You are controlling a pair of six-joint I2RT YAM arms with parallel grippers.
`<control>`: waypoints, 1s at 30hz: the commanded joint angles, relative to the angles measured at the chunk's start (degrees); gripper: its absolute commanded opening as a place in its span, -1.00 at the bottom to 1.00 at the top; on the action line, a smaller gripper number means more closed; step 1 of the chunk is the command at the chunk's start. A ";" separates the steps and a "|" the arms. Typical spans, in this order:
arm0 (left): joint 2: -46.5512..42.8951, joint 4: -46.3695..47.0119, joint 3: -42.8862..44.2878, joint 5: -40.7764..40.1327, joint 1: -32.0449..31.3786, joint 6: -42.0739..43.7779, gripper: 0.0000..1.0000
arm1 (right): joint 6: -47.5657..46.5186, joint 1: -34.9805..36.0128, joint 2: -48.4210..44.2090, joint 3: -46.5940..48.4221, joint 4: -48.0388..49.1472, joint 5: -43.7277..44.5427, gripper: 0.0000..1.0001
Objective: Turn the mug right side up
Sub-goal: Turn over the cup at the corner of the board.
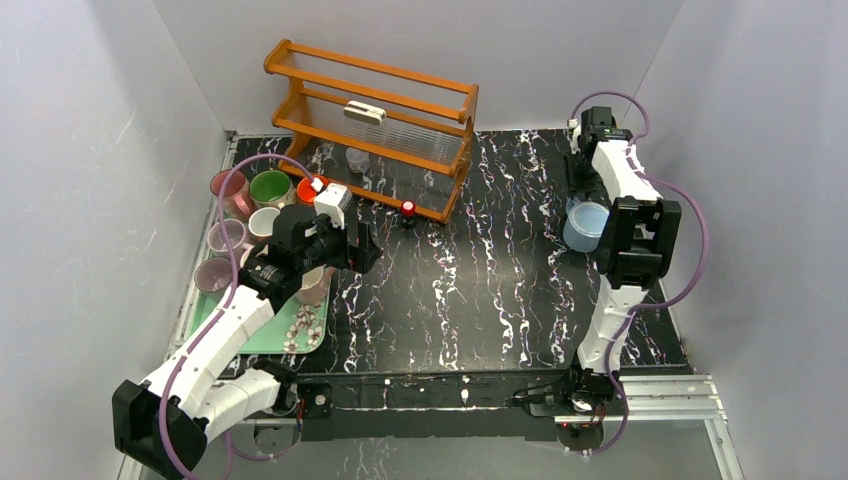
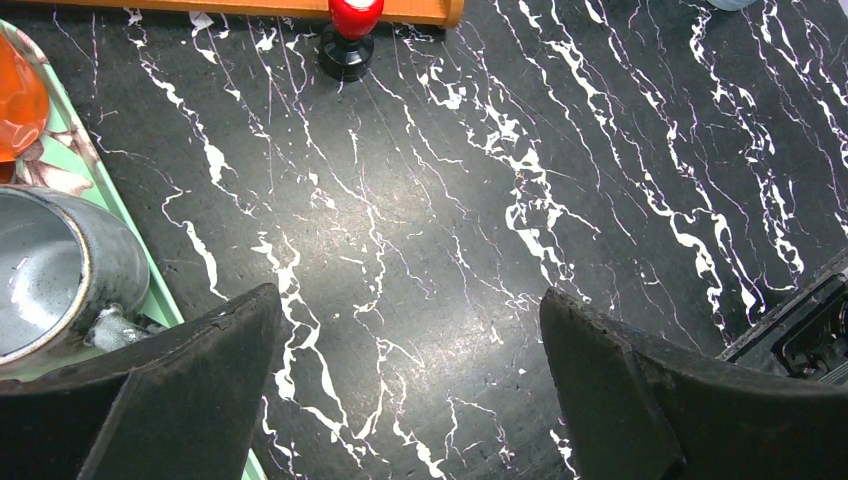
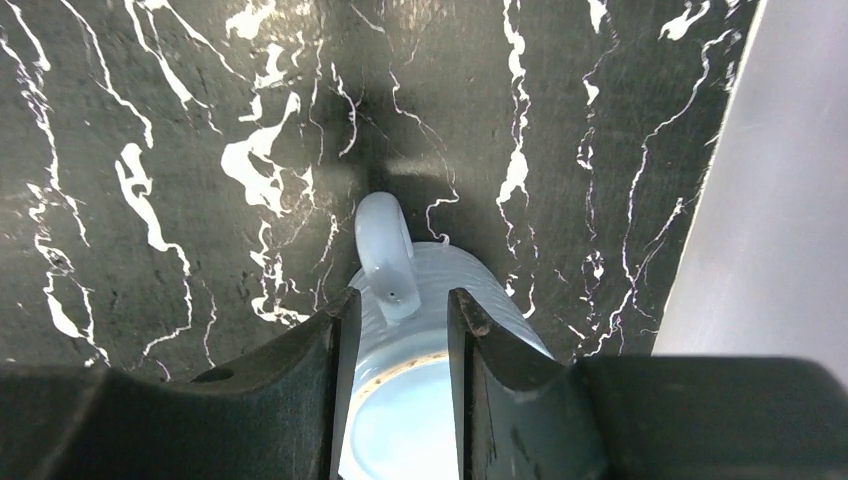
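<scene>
A pale blue ribbed ceramic mug [image 3: 500, 290] sits far right on the black marbled worktop [image 3: 150, 150]; which end is up is unclear. The right hand [image 3: 400, 300] stands narrowed either side of the mug's handle [image 3: 385, 245]; whether it pinches, I cannot tell. The left hand [image 2: 408, 300] gapes empty.

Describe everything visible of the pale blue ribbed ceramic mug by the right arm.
The pale blue mug looks like glazed ceramic, with fine horizontal ribs and a loop handle. It sits on the black white-veined table near the right wall. A brownish ring edges the end facing the camera; base or rim, I cannot tell. Black fingers of the right gripper flank the handle; contact is unclear.
</scene>
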 commanded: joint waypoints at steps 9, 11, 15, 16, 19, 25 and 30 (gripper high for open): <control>-0.04 0.78 -0.85 0.93 -0.25 0.83 0.97 | -6.66 -0.70 2.99 0.59 -4.60 -5.93 -0.11; 0.02 0.77 -0.85 0.81 -0.25 0.84 0.97 | -6.94 -0.77 3.17 0.57 -4.71 -5.89 -0.14; 0.04 0.78 -0.98 0.84 -0.25 0.92 0.97 | -6.82 -0.70 3.80 1.18 -5.79 -5.84 -0.19; 0.12 0.78 -0.94 0.77 -0.25 0.92 0.97 | -6.74 -0.65 4.16 1.26 -6.25 -6.00 -0.19; 0.22 0.78 -0.89 0.84 -0.25 0.92 0.97 | -6.82 -0.70 5.11 1.27 -6.86 -4.07 -0.18; 0.21 0.69 -0.94 0.58 -0.25 0.92 0.97 | -7.55 -0.70 6.26 0.54 -7.09 -2.36 -0.14; -0.20 0.43 -0.85 -0.30 -0.25 1.09 0.97 | -8.30 -0.64 4.69 -0.56 -5.91 -4.24 -0.44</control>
